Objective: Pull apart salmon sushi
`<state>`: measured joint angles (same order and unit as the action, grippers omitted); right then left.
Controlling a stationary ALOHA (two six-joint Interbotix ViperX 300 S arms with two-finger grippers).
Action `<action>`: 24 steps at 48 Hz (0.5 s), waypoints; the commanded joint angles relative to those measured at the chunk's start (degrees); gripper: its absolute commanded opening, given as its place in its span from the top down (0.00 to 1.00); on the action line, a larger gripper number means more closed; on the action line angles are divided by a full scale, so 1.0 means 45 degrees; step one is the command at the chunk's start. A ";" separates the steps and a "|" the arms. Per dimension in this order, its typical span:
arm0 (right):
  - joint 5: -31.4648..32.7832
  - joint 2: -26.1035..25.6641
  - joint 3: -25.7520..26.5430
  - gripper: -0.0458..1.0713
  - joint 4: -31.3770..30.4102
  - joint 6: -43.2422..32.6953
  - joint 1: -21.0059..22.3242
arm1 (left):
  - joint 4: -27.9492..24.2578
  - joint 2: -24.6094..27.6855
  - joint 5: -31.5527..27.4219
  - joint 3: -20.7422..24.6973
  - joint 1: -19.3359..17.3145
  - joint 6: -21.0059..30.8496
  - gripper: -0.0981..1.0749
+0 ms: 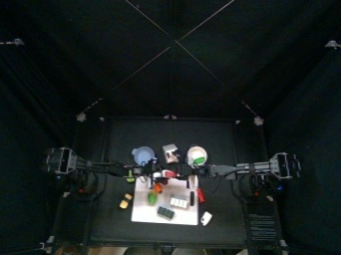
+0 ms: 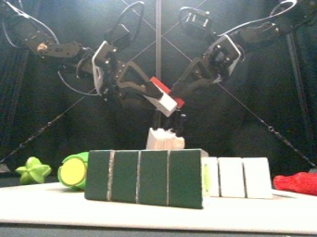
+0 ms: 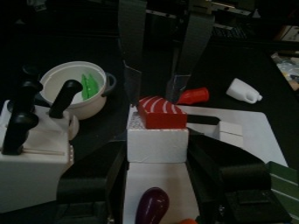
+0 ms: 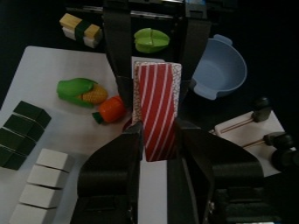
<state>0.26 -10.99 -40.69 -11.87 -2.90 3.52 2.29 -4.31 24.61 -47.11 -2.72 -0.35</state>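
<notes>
You have the salmon sushi (image 2: 164, 113) up in the air between the two arms, above the middle of the table (image 2: 148, 215) and behind the row of dark green blocks (image 2: 146, 176). Your left gripper (image 3: 156, 147) has its jaws set wide on either side of the white rice block, and your right gripper (image 4: 156, 140) is clamped across the red-and-white striped salmon strip (in its wrist view the strip fills the gap between the jaws). The two halves look joined, or at most barely parted, so the pull itself is the step in hand. Draw the arms apart along one straight line, slowly and evenly, rather than twisting; the front view shows the salmon tilted, so a sideways tug would probably lever it out of one grip. Keep both grips firm, since a toy piece like this likely gives way with a snap. Stay high above the white bowl (image 3: 77, 85), the blue bowl (image 4: 222, 66) and the white blocks (image 2: 235, 176), so a dropped half does not knock them.
</notes>
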 commanded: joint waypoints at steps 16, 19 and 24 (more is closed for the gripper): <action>0.0137 -0.0312 0.0059 0.60 0.0020 0.0000 -0.0020 | 0.0000 -0.0234 0.0039 -0.0039 -0.0039 0.0000 0.43; 0.0137 -0.0332 0.0078 0.60 0.0000 0.0039 -0.0039 | -0.0020 -0.0234 0.0059 -0.0059 -0.0039 0.0000 0.43; 0.0137 -0.0352 0.0117 0.60 0.0000 0.0039 -0.0039 | -0.0020 -0.0234 0.0059 -0.0059 -0.0039 0.0000 0.43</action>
<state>0.70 -10.99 -40.78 -11.87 -2.81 3.43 2.29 -4.31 24.79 -47.64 -2.72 -0.44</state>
